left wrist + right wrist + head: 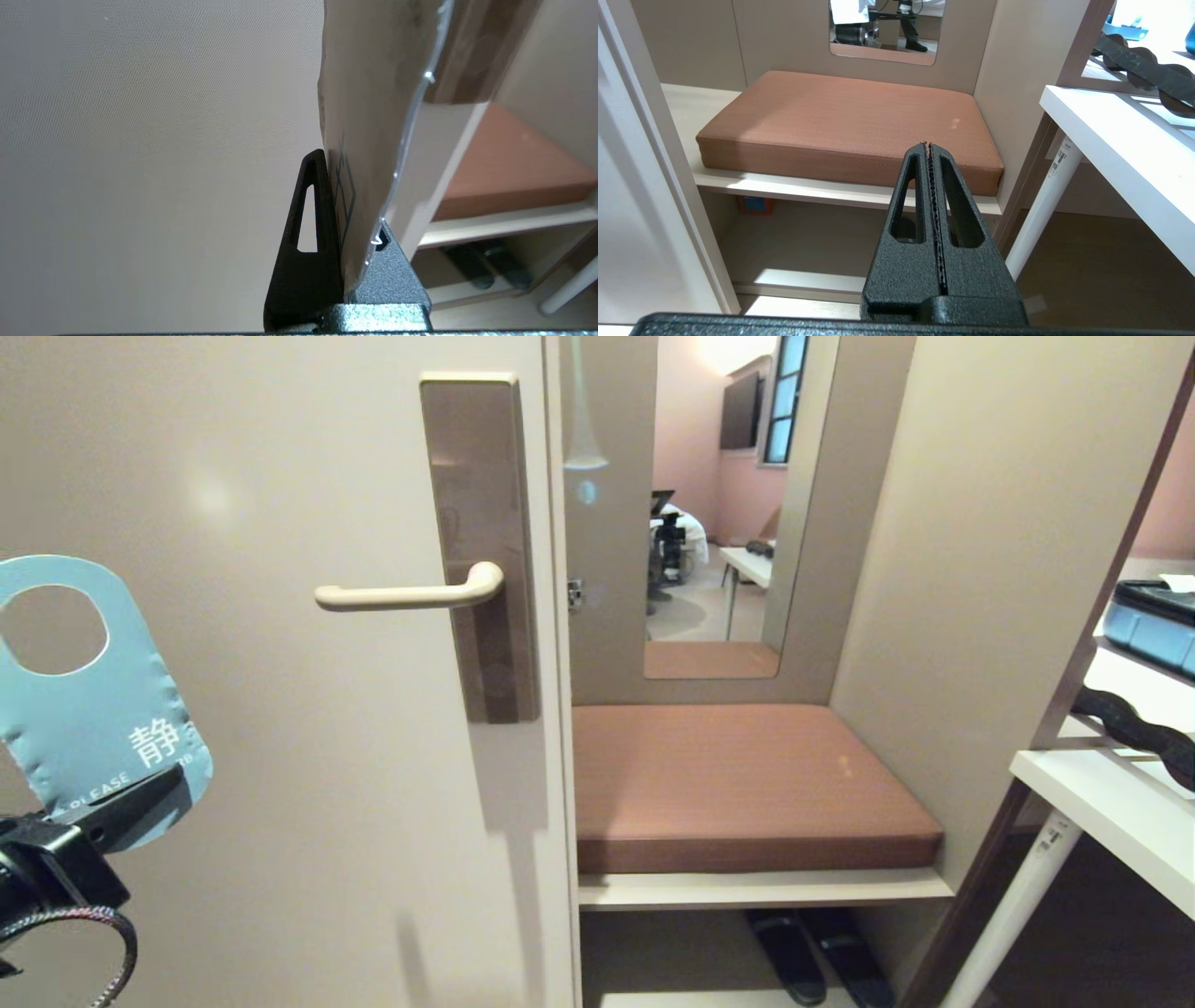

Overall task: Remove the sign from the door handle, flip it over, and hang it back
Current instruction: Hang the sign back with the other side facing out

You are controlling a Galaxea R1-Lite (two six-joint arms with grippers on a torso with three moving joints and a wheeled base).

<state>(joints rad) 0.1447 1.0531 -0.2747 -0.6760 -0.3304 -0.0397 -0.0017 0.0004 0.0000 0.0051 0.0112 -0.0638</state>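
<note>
- Closest to us, at the lower left of the head view, our left gripper has its jaws closed flat on the bottom edge of the sign.
- We hold the sign off the door, well to the left of the door handle and lower than it, with nothing hanging on the lever.
- Its long axis stands nearly upright, a little tilted; the round hole is at the top and the light blue face with the text looks toward us.
- From the left wrist view we see the pale other face edge-on between the jaws.
- We judge the risk so: the grip is only on a thin margin, so the card may slip or bend while we turn it, and the hole may then miss the free tip of the lever.
- Our right gripper is parked with its jaws shut on nothing, before the brown cushion and the white desk.
</note>
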